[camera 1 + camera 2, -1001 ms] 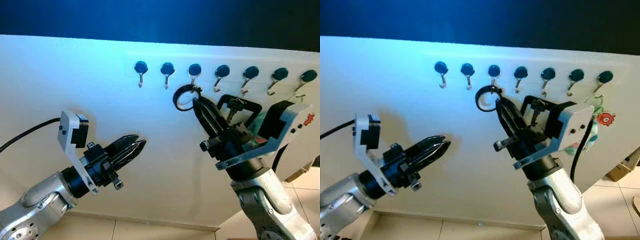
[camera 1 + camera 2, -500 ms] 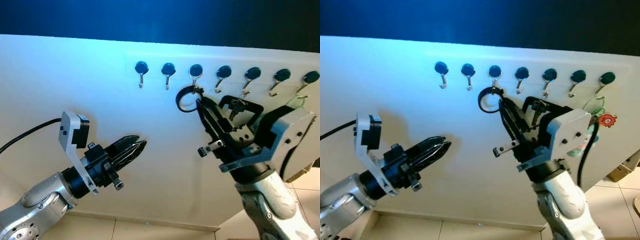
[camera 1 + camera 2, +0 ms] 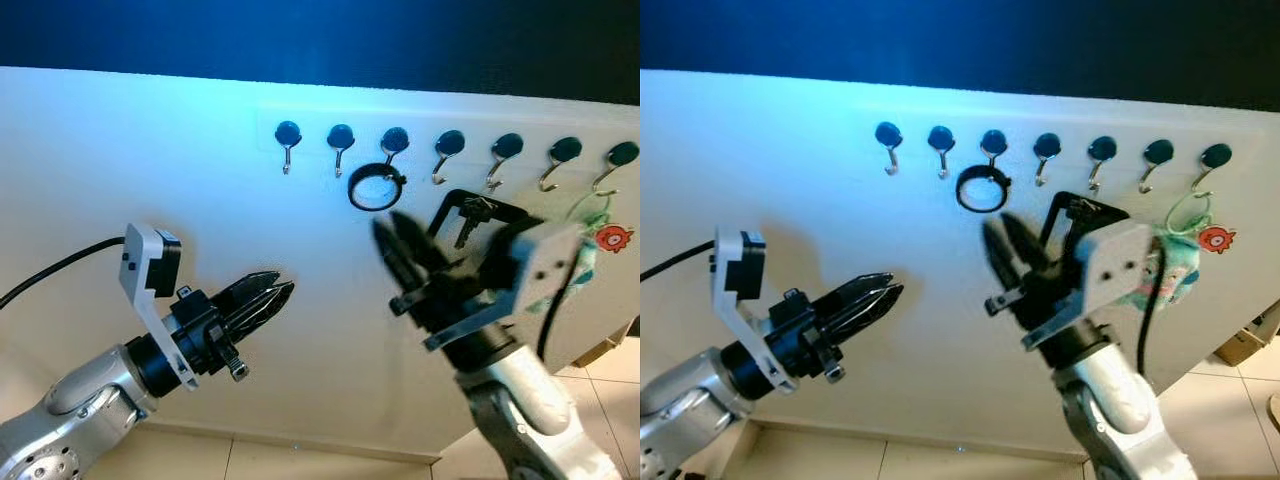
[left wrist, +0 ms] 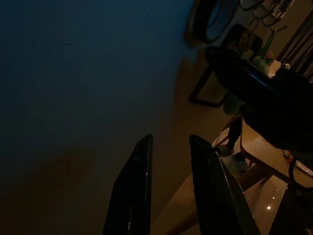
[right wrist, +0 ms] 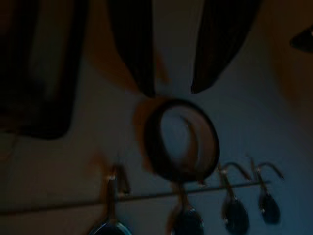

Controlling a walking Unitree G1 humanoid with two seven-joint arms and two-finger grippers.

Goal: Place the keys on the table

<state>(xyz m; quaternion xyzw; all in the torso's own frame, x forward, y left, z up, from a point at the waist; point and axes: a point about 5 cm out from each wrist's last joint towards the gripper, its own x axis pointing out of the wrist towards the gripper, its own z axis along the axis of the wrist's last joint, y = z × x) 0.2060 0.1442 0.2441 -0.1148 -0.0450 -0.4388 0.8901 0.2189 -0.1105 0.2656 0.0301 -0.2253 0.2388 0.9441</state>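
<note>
Our right claw (image 3: pixel 400 243) sat just below the black ring (image 3: pixel 375 188) that hung from the third hook (image 3: pixel 394 140) on the white wall board (image 3: pixel 150 140), so the ring lay up and ahead of its tips, apart from them. In the right wrist view the two fingers (image 5: pixel 134 54) stood spread with nothing between them, the ring (image 5: pixel 182 139) just past their ends, its flat face toward the camera. We could not make out any keys on it; a black frame with what may have been keys hung from the fifth hook. Our left claw (image 3: pixel 268 297) hovered well off to the left, its fingers nearly together and empty, so the right arm was plainly nearer. We counted seven hooks, one ring, and one small toy charm (image 3: pixel 612 238) at the far right.
</note>
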